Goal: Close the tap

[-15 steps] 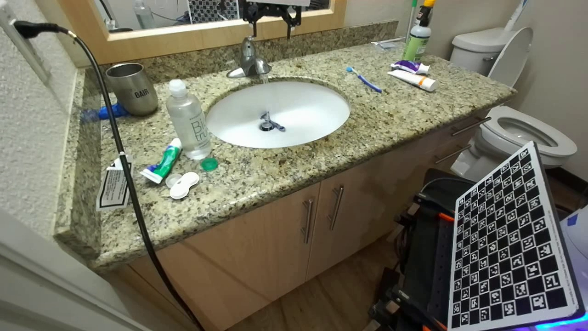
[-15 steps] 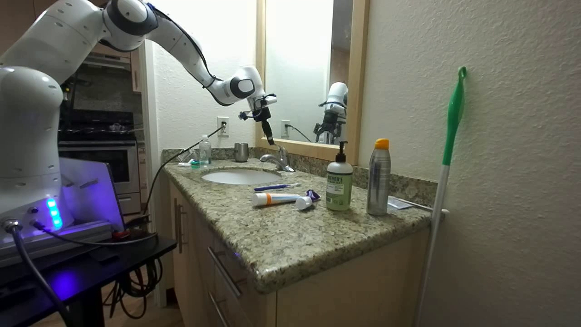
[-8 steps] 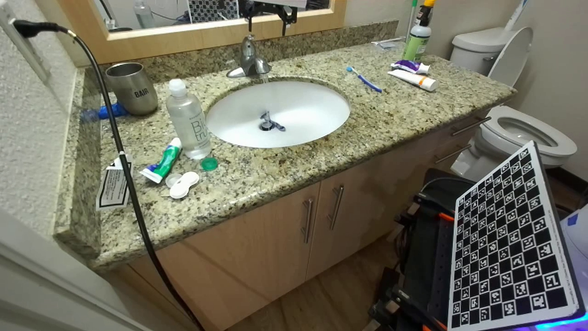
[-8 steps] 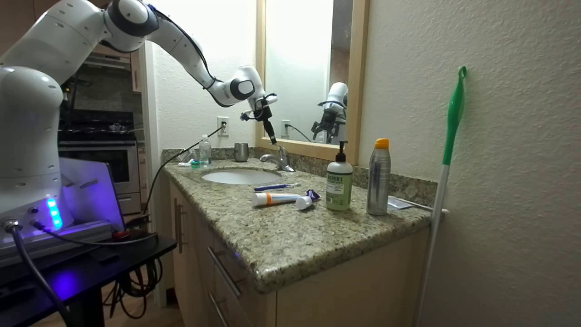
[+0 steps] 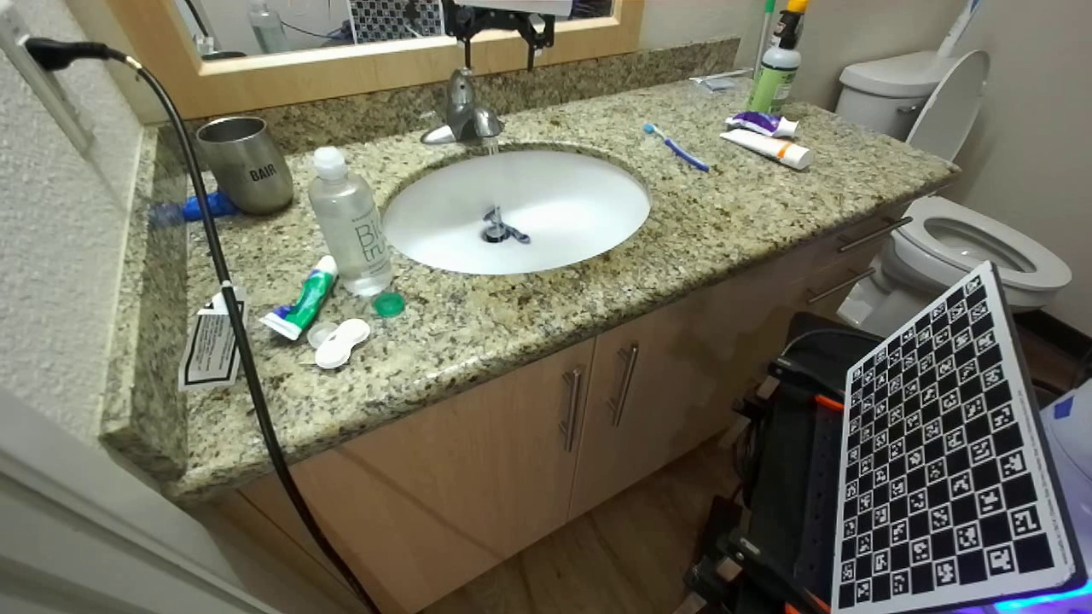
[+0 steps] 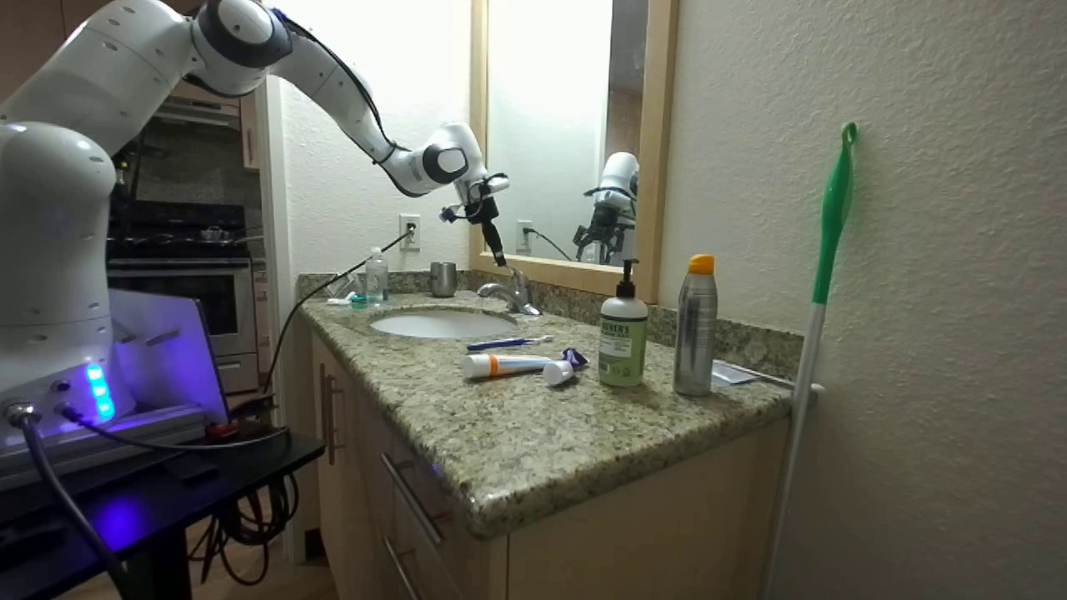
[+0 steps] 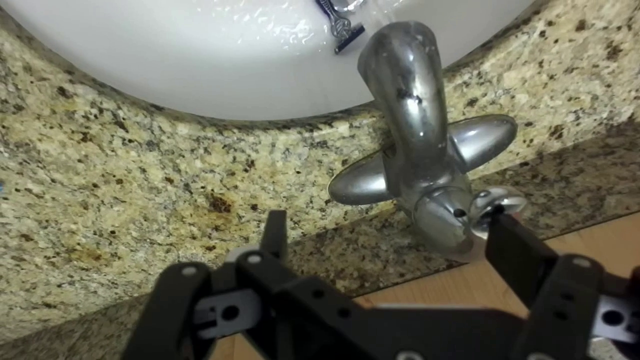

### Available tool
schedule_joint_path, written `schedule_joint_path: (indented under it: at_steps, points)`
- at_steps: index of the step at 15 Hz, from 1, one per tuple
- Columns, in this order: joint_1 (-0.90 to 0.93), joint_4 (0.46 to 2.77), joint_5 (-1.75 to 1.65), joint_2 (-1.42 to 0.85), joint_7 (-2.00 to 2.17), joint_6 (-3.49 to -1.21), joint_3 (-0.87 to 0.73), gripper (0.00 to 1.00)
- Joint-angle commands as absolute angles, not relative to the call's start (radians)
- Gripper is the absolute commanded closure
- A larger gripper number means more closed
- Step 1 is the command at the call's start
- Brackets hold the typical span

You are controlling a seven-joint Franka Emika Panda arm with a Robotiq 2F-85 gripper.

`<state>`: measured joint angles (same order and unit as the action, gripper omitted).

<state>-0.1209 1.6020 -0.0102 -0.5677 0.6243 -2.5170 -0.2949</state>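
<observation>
The silver tap (image 5: 465, 111) stands at the back rim of the white basin (image 5: 589, 205); it also shows in an exterior view (image 6: 518, 292) and, from above, in the wrist view (image 7: 417, 115). Thin water falls from its spout. My gripper (image 5: 498, 66) is open and empty, pointing down just above and behind the tap; it also shows in an exterior view (image 6: 500, 263). In the wrist view my gripper (image 7: 389, 218) has its right fingertip at a small shiny knob (image 7: 500, 197) beside the tap's rounded handle (image 7: 442, 215). I cannot tell whether they touch.
The mirror frame (image 5: 384, 72) and stone backsplash (image 5: 597, 83) stand close behind the gripper. A dark metal cup (image 5: 247, 170) and clear bottle (image 5: 350, 230) stand left of the basin. A razor (image 7: 340, 25) lies in the basin. A toothbrush (image 5: 678, 152) lies to the right.
My gripper has shifted slightly left in an exterior view, toward the tap's handle, then back a very little. It stays open. The tap looks the same.
</observation>
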Motion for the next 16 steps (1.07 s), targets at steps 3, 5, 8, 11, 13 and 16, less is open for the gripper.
schedule_joint_path:
  at_steps: [3, 5, 8, 11, 13, 16]
  points:
    - [-0.115, 1.575, -0.022, -0.584, 0.609, -2.407, -0.295, 0.00]
    - [-0.123, 1.529, -0.014, -0.597, 0.612, -2.294, -0.288, 0.00]
    - [-0.140, 1.428, 0.001, -0.645, 0.629, -2.057, -0.275, 0.00]
    - [-0.138, 1.386, 0.002, -0.667, 0.669, -1.981, -0.273, 0.00]
    - [-0.133, 1.483, 0.021, -0.578, 0.650, -2.118, -0.255, 0.00]
    - [-0.136, 1.584, 0.056, -0.453, 0.585, -2.256, -0.233, 0.00]
